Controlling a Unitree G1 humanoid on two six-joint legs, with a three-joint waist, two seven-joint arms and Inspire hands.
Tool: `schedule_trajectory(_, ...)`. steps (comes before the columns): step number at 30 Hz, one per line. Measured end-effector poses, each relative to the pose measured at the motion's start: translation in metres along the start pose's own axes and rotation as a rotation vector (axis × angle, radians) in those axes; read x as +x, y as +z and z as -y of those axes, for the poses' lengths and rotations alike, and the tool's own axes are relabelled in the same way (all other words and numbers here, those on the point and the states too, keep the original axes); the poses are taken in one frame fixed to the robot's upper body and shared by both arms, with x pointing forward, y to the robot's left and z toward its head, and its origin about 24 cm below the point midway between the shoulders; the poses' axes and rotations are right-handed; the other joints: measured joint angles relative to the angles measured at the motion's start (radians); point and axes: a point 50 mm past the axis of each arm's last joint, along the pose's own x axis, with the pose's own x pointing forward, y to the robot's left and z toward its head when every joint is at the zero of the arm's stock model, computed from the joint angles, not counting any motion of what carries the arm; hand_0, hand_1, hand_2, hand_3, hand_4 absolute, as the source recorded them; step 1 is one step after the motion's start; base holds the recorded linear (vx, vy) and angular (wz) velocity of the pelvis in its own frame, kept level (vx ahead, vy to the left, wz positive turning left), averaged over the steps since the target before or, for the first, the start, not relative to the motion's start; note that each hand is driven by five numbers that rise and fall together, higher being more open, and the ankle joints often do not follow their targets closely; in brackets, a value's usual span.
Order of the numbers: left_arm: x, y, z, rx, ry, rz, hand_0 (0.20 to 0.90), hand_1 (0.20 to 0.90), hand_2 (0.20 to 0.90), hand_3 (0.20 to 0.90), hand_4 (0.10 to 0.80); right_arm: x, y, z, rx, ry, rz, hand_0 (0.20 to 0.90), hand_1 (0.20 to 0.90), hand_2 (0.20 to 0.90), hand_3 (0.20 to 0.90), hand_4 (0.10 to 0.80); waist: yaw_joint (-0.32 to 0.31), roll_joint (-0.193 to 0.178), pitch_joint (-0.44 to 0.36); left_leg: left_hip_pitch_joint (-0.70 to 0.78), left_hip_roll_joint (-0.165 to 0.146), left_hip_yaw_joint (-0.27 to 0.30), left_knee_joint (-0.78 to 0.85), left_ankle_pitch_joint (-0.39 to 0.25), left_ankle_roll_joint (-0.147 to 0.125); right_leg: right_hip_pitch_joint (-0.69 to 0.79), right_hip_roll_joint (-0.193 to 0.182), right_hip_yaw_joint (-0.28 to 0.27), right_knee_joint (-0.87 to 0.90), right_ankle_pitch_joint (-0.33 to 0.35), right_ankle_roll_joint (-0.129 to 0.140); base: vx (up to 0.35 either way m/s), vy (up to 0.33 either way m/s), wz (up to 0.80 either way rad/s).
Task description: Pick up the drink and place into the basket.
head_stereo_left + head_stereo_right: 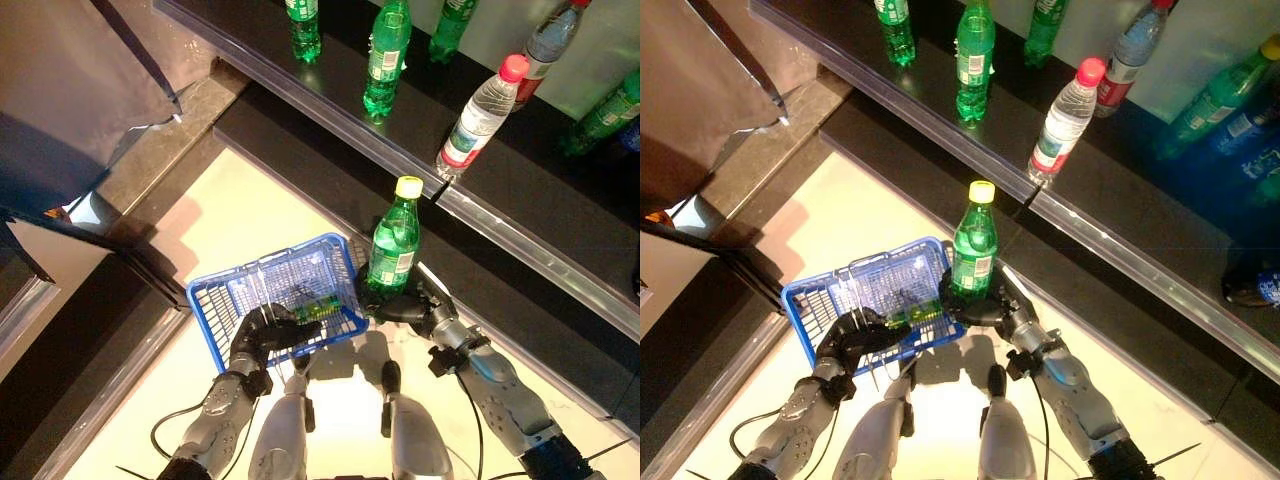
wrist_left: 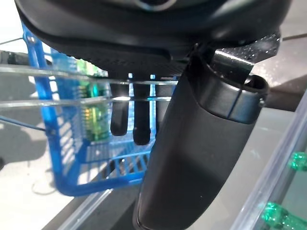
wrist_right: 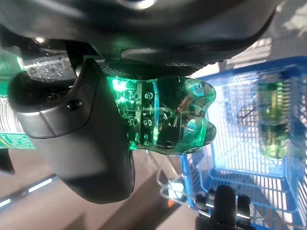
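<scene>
Risk, left eye view: green bottle [image 1: 394,248] stood upright in the right hand [image 1: 405,305], held low near its base, just beside the blue basket [image 1: 215,300] at its right rim; judged top-heavy, it might tip or slip as it crossed the rim.
Cause, left eye view: the basket hung from the left hand [image 1: 268,335] over the floor, so a knock from the bottle would likely swing it away.
Contents, right eye view: another green bottle [image 1: 912,317] already lay inside the basket [image 1: 810,305], leaving less free room for the held bottle [image 1: 974,250] to land.
Shelf, right eye view: other bottles stood on the dark shelf [image 1: 940,110] beyond, well apart from the hands.
Fingers, left wrist view: the left hand [image 2: 192,143] was closed, its fingers [image 2: 119,117] curled over the basket's wire handle [image 2: 57,86].
Fingers, right wrist view: the right hand [image 3: 81,139] was clenched round the bottle's base [image 3: 168,115], thumb pressed against it; basket [image 3: 230,163] lay just past.
</scene>
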Motion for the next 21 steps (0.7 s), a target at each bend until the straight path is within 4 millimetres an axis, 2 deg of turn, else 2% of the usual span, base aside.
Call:
schedule_trajectory(5, -0.006, 0.005, -0.004, 0.056, -0.035, -0.022, 0.300, 0.300, 0.300, 0.200, 0.100, -0.002, -0.005, 0.004, -0.042, -0.027, -0.071, 0.300, 0.300, 0.300, 0.200, 0.100, 0.013, -0.002, -0.002, 0.003, -0.002, -0.009, 0.000, 0.002, -0.003, 0.013, -0.001, -0.005, -0.010, 0.001, 0.000, 0.008, -0.012, 0.05)
schedule_trajectory(10, -0.008, 0.012, -0.001, 0.094, -0.072, -0.014, 0.300, 0.300, 0.300, 0.200, 0.100, -0.011, -0.023, 0.016, -0.190, -0.061, -0.291, 0.300, 0.300, 0.300, 0.200, 0.100, 0.032, -0.004, -0.003, 0.008, -0.006, -0.024, 0.001, 0.004, -0.005, 0.032, -0.002, -0.023, -0.020, 0.001, 0.000, 0.012, -0.012, 0.09)
schedule_trajectory(13, -0.008, 0.014, -0.003, 0.106, -0.069, -0.015, 0.300, 0.300, 0.300, 0.200, 0.100, -0.015, -0.035, 0.018, -0.196, -0.068, -0.379, 0.300, 0.300, 0.300, 0.200, 0.100, 0.037, -0.006, -0.005, 0.019, -0.007, -0.034, 0.000, 0.002, -0.006, 0.052, -0.002, -0.031, -0.029, 0.001, 0.001, 0.007, -0.009, 0.10)
schedule_trajectory(17, -0.009, 0.015, -0.007, 0.124, -0.062, -0.021, 0.300, 0.300, 0.300, 0.200, 0.100, -0.016, -0.039, 0.020, -0.210, -0.074, -0.449, 0.300, 0.300, 0.300, 0.200, 0.100, 0.039, -0.008, -0.006, 0.019, -0.008, -0.035, -0.001, 0.001, -0.005, 0.052, -0.002, -0.031, -0.029, 0.002, 0.001, 0.000, 0.000, 0.00)
schedule_trajectory(21, -0.009, 0.016, -0.006, 0.126, -0.066, -0.021, 0.300, 0.300, 0.300, 0.200, 0.100, -0.016, -0.041, 0.026, -0.372, -0.074, -0.543, 0.300, 0.300, 0.300, 0.200, 0.100, 0.045, -0.020, -0.012, 0.019, -0.008, -0.036, -0.001, 0.002, -0.006, 0.052, -0.002, -0.031, -0.029, 0.002, 0.001, 0.000, 0.000, 0.00)
